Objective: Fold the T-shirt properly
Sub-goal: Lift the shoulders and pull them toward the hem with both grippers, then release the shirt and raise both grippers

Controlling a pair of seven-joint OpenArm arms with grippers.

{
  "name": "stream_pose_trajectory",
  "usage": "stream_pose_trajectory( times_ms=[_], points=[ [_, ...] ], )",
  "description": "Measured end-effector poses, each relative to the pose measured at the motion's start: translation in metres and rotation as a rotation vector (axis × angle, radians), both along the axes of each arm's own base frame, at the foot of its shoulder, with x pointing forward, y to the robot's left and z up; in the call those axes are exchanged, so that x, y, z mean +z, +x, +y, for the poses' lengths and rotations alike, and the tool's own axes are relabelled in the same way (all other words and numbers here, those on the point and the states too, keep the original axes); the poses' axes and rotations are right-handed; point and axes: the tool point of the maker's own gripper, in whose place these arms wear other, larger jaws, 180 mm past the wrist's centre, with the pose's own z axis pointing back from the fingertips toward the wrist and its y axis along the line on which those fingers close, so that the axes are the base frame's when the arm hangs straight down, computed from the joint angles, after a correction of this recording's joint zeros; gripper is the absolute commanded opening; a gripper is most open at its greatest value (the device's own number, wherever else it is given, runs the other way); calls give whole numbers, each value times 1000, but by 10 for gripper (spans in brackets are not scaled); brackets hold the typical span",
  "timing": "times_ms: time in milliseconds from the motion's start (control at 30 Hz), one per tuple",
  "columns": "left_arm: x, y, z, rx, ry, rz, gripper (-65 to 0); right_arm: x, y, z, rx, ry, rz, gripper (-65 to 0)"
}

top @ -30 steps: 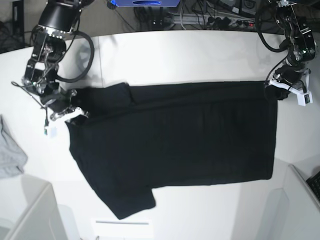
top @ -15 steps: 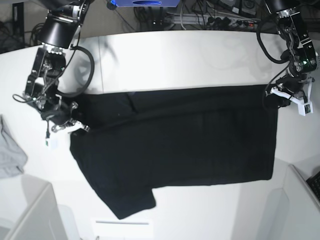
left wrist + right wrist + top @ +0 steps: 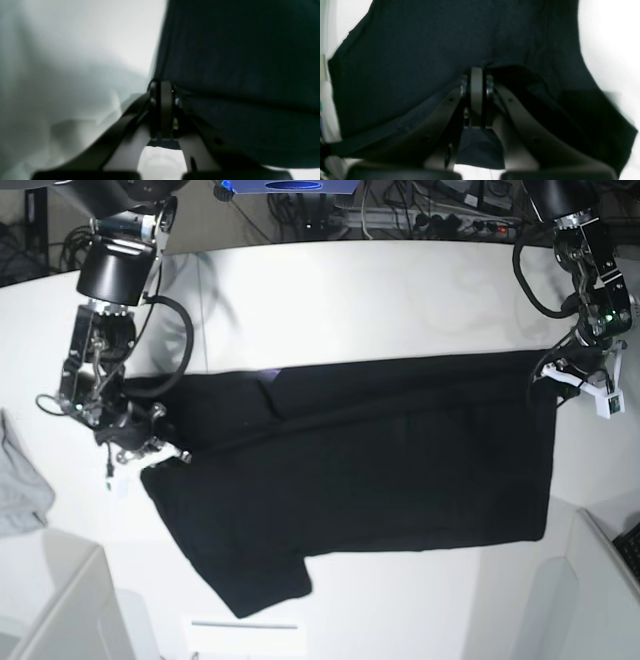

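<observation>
The black T-shirt (image 3: pixel 380 460) lies spread across the white table (image 3: pixel 350 300), with one sleeve at the lower left. No print shows. My left gripper (image 3: pixel 553 377) is shut on the shirt's far right corner; in the left wrist view (image 3: pixel 162 87) its fingers pinch the cloth edge (image 3: pixel 237 62). My right gripper (image 3: pixel 160 455) is shut on the shirt's left edge near the collar and shoulder; in the right wrist view (image 3: pixel 476 72) the fingers pinch black cloth (image 3: pixel 420 50). The far edge of the shirt is lifted and drawn toward the near side.
A small light grey cloth (image 3: pixel 20 490) lies at the table's left edge. White bins stand at the lower left (image 3: pixel 60 610) and lower right (image 3: pixel 590 590). Cables and a power strip (image 3: pixel 440 215) lie behind the table.
Both grippers have moved toward the near side with the shirt's far edge. The right gripper moved lower and slightly right; the far edge now lies further over the shirt body.
</observation>
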Motion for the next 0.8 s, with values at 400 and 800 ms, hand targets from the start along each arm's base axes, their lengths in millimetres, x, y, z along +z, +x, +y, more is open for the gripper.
stream_pose_trajectory(
  times_ms=[400,800],
  points=[
    [-14,19,-18,-42,-38,21,-650,-13,10,10,25,-13,4,-650],
    [-7,31,-11,-22,-40,-10,-558,-14,8,10,27,-14,9,-515]
  ],
)
